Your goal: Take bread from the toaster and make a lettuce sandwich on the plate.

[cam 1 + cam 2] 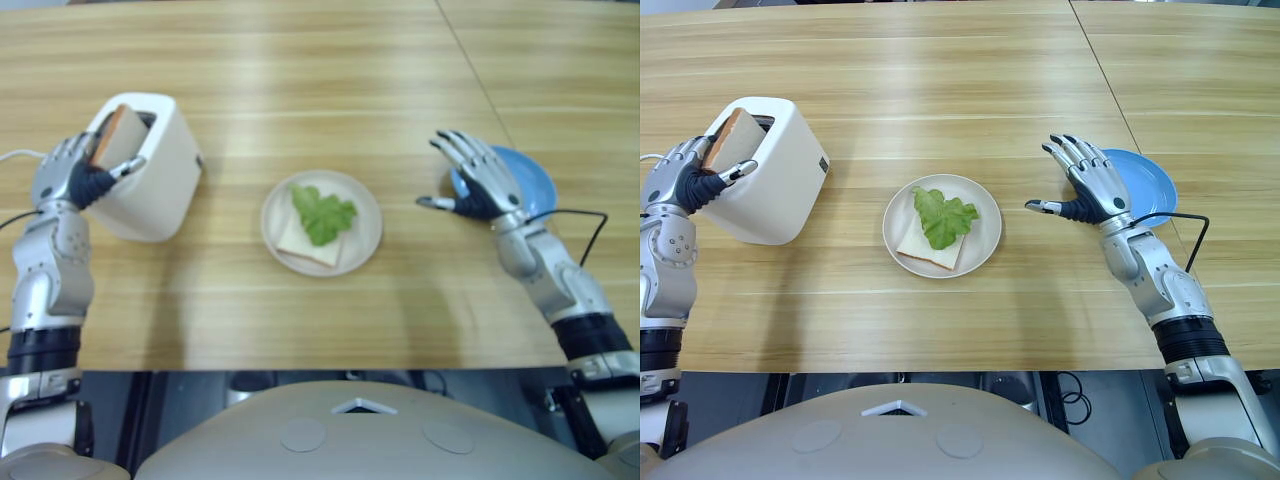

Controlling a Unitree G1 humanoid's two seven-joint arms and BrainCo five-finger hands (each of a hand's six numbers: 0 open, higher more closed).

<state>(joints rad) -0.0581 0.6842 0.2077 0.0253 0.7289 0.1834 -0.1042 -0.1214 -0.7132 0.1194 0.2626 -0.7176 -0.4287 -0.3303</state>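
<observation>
— Well, in the left eye view, where is the bread?
— One slice of bread (118,135) stands tilted in the slot of the white toaster (155,180), at the left of the wooden table (330,80). Its lower part is hidden inside the slot.
— And the left hand (72,172)?
— It is open at the slice, its fingers spread over the left side and covering that edge. Beside the hand a white cord (18,155) is cut off at the picture's edge.
— The plate?
— The pale plate (366,230) lies mid-table, near the toaster and apart from both hands. A second slice (310,250) lies flat on it, with a lettuce leaf (322,213) on top that hides the slice's far half.
— What does the right eye view add?
— The right hand (1090,185) is at the right of the table, well apart from the pale plate. It is spread wide with the back of it upward, and it holds nothing. It overlaps the left rim of a blue plate (1152,180), but is held above that rim and does not touch it.
— Anything else hard to read?
— A black cable (1185,214) comes out from behind the right forearm and bends on the table, so its start is hidden. The toaster's slot behind the slice is dark, and its inside cannot be made out.
</observation>
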